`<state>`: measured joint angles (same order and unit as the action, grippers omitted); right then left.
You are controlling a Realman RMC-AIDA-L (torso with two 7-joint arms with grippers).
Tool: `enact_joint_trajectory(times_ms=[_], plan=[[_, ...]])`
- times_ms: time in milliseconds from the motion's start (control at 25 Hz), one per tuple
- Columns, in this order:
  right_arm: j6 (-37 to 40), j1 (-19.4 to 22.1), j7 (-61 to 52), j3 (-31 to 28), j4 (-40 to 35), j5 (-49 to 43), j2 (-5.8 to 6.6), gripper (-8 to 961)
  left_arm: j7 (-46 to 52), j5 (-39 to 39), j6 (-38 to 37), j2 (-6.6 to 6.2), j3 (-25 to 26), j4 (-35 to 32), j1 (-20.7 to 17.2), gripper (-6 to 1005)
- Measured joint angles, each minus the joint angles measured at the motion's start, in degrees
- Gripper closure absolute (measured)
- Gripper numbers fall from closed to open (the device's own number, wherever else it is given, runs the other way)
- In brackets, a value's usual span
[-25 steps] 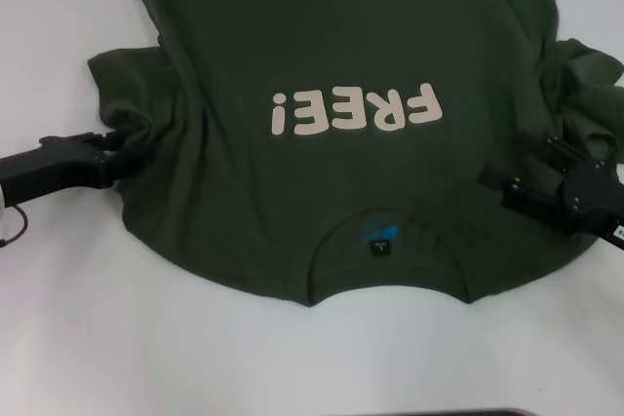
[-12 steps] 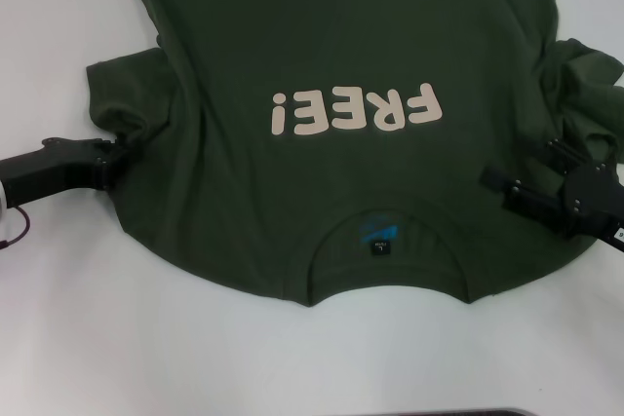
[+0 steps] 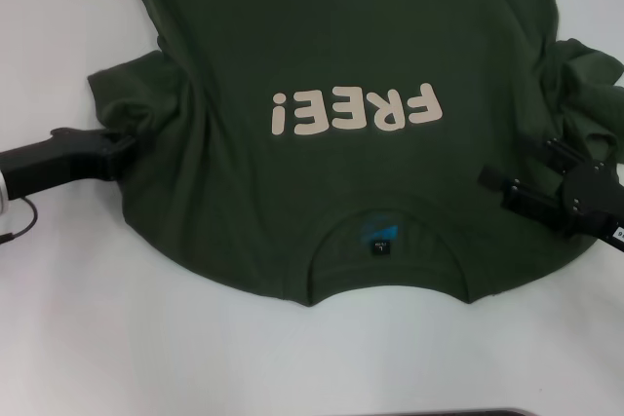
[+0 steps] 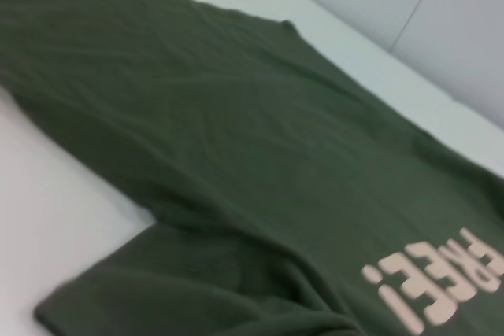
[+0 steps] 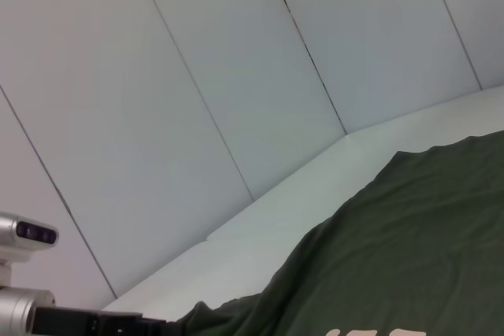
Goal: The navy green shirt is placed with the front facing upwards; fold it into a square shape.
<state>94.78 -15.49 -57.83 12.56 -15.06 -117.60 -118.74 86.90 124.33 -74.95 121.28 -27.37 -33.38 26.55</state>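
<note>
Head view has the large dark olive-green cotton T-shirt (image 3: 341, 124) spread front-up on the white surface (image 3: 78, 338), its round collar nearest my body and its cream "FREE!" lettering (image 3: 356, 110) reading upside down to me, between my two tools. My left tool (image 3: 125, 140) lies low on the surface at the shirt's left sleeve, its tip pressed into the bunched, wrinkled cloth there; the fingertips are clamped on the sleeve. My right tool (image 3: 499, 182) hovers over the shirt's right shoulder, just beside the crumpled right sleeve, with two dark fingers (image 3: 541, 148) pointing toward the collar and standing apart, no cloth seen between them. A small black neck label (image 3: 379, 247) sits inside the collar, between the two tools and nearer my body than either. From my left wrist, the shirt runs away from the tool across the surface, the sleeve folded close by and the lettering off to one side. From my right wrist, the shirt's edge lies on the surface before pale wall panels (image 5: 236, 76).
</note>
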Motion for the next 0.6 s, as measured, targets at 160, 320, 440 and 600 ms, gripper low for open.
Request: enact_joint_trajectory(times_ms=[160,320,440,600], plan=[[-0.01,-0.09,0.00,0.00,0.13,0.00,0.00,42,1.21,-0.58,-1.12,0.37,0.03,0.00,0.83,952],[-0.12,-0.06,0.00,0.00,0.20,0.00,-0.06,42,1.29,-0.59,-0.98,1.40,-0.05,0.31,1.63,951],[-0.06,0.08,0.00,0.00,0.21,0.00,-0.08,42,1.86,-0.77,-0.82,2.08,0.01,0.33,2.16,951],[0.22,0.17,0.00,-0.05,0.21,0.00,-0.24,41,2.77,-1.11,-1.12,2.55,0.04,0.33,2.88,952]])
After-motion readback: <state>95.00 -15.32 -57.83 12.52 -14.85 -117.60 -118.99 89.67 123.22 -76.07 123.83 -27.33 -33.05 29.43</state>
